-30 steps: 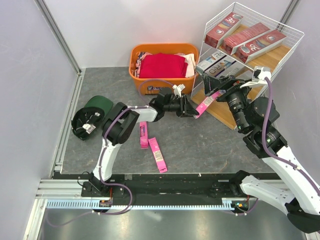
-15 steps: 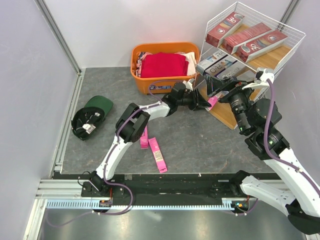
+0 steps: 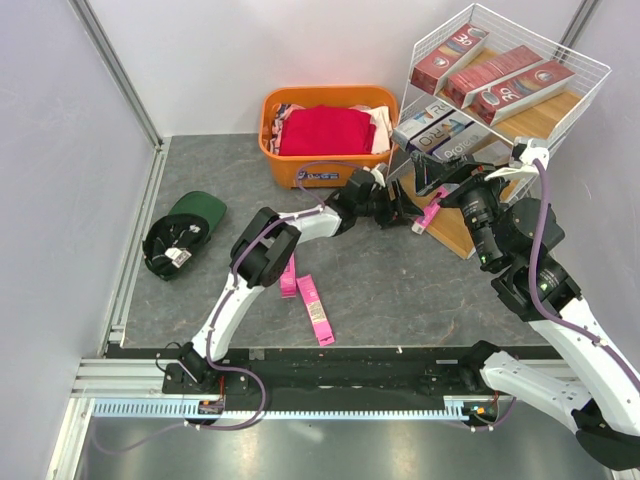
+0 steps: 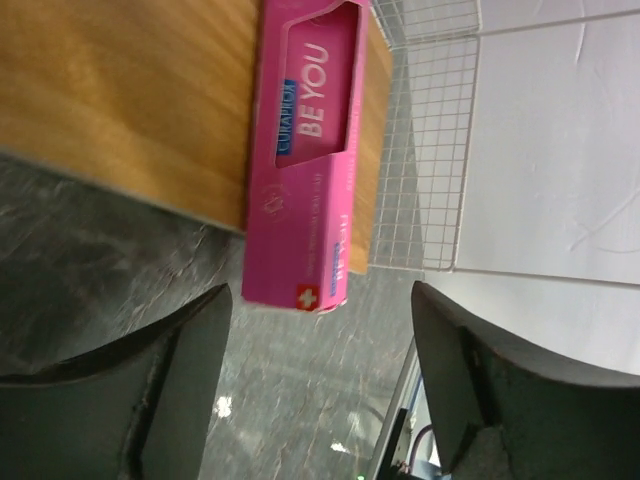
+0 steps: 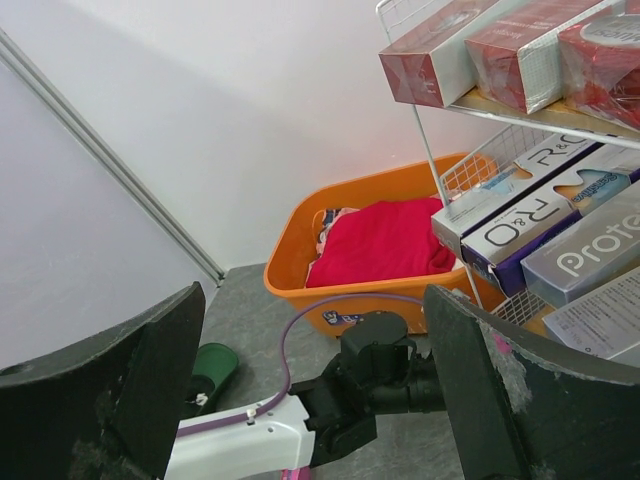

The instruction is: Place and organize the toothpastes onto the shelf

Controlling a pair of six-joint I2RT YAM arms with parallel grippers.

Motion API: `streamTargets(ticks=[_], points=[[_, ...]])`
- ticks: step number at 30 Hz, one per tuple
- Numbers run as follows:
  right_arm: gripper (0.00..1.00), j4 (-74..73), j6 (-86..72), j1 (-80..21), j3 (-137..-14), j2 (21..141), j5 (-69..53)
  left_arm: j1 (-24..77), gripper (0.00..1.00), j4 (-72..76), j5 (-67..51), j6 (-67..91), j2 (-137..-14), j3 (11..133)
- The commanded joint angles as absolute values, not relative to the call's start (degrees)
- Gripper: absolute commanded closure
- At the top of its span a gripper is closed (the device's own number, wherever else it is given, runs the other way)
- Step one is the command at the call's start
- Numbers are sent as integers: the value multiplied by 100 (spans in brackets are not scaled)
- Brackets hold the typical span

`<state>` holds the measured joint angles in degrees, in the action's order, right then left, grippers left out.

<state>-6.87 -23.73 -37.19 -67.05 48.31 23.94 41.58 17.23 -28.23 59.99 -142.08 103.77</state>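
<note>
A pink toothpaste box (image 4: 305,150) lies on the shelf's lowest wooden board (image 4: 120,100), its near end hanging over the board's edge; from above the same pink box (image 3: 431,210) shows at the shelf's foot. My left gripper (image 4: 320,380) stands open just short of that end, touching nothing, and from above the left gripper (image 3: 405,209) points at the shelf (image 3: 590,70). My right gripper (image 5: 315,380) is open and empty, hovering over the left wrist; it sits beside the middle tier (image 3: 435,183). Two more pink boxes (image 3: 287,270) (image 3: 316,308) lie on the floor. Dark red boxes (image 3: 500,75) fill the top board, silver and purple ones (image 3: 440,130) the middle.
An orange basket (image 3: 290,165) with folded red clothes stands left of the shelf, close behind the left arm. A green cap (image 3: 185,235) lies at the far left. Grey wall panels close both sides.
The left arm carried the pink box rightward to the lowest board, then its jaws opened and let the box go. The right gripper stayed open and shifted only slightly.
</note>
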Motion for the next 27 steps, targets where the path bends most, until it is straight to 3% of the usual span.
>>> streamTargets(ticks=[1, 12, 22, 27], points=[[2, -650, -2311, -3735, -6724, 4772, 2382, 4052, 11, 1776, -2408, 5608, -13509, 10117], [2, -659, -2338, -3735, -6706, 4825, 2347, 4183, 12, 2135, -2346, 5457, -12867, 9097], [2, -659, -2312, -3744, -6680, 4816, 2391, 4588, 25, 2364, -2312, 6064, -13508, 9571], [2, -677, -2268, -3744, -6671, 4773, 2443, 4623, 27, 2382, -2206, 6284, -13816, 9782]])
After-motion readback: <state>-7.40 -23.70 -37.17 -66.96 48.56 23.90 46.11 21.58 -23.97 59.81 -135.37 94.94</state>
